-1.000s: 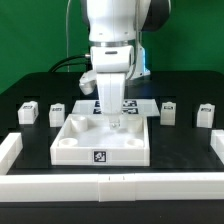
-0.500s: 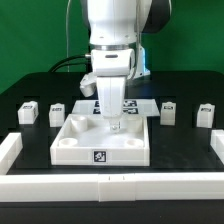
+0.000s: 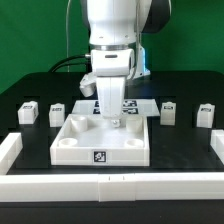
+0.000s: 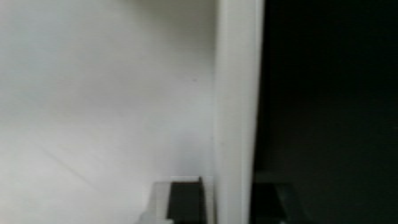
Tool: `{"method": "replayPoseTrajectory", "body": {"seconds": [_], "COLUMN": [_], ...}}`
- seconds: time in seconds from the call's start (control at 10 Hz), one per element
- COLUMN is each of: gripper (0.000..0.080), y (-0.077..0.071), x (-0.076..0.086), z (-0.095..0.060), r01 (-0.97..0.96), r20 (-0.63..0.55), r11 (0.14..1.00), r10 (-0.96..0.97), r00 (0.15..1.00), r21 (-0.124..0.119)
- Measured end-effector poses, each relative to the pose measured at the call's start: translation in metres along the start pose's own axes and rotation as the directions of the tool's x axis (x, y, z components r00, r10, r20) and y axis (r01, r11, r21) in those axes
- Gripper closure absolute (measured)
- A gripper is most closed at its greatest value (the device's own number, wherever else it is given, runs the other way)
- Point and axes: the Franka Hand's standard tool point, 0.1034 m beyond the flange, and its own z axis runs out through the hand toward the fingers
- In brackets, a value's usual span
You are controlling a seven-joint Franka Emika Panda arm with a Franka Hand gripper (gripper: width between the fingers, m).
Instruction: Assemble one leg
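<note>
Several small white legs stand in a row behind the panel: two on the exterior view's left (image 3: pixel 28 112) (image 3: pixel 58 112) and two on the right (image 3: pixel 168 112) (image 3: pixel 205 114). None is held. The large white square panel (image 3: pixel 70 148) lies in the middle. My gripper (image 3: pixel 113 120) points straight down at the panel's far edge. In the wrist view my dark fingers (image 4: pixel 189 203) stand on either side of the panel's thin white rim (image 4: pixel 237 100), closed on it. The panel's flat face (image 4: pixel 107 100) fills the left part of that view.
Long white bars frame the table at the front (image 3: pixel 110 186), left (image 3: pixel 10 150) and right (image 3: pixel 215 148). The marker board (image 3: pixel 142 105) lies behind the panel, partly hidden by the arm. A green backdrop stands behind.
</note>
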Motion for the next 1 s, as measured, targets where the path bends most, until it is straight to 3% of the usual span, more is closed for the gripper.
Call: {"method": "replayPoseTrajectory", "body": {"seconds": [0.6, 0.8, 1.0], "gripper": [0.0741, 0.0741, 0.0741], "y": [0.0, 0.003, 0.01], "x": [0.001, 0.021, 0.055], "z": [0.0, 0.0, 0.001], "r01": [0.002, 0.02, 0.05], "r20": [0.0, -0.013, -0.027], "r11": [1.0, 1.0, 0.999], "r10": [-0.002, -0.02, -0.05], "r00": [1.0, 1.0, 0.998], "r21": [0.001, 0.005, 0.004]}}
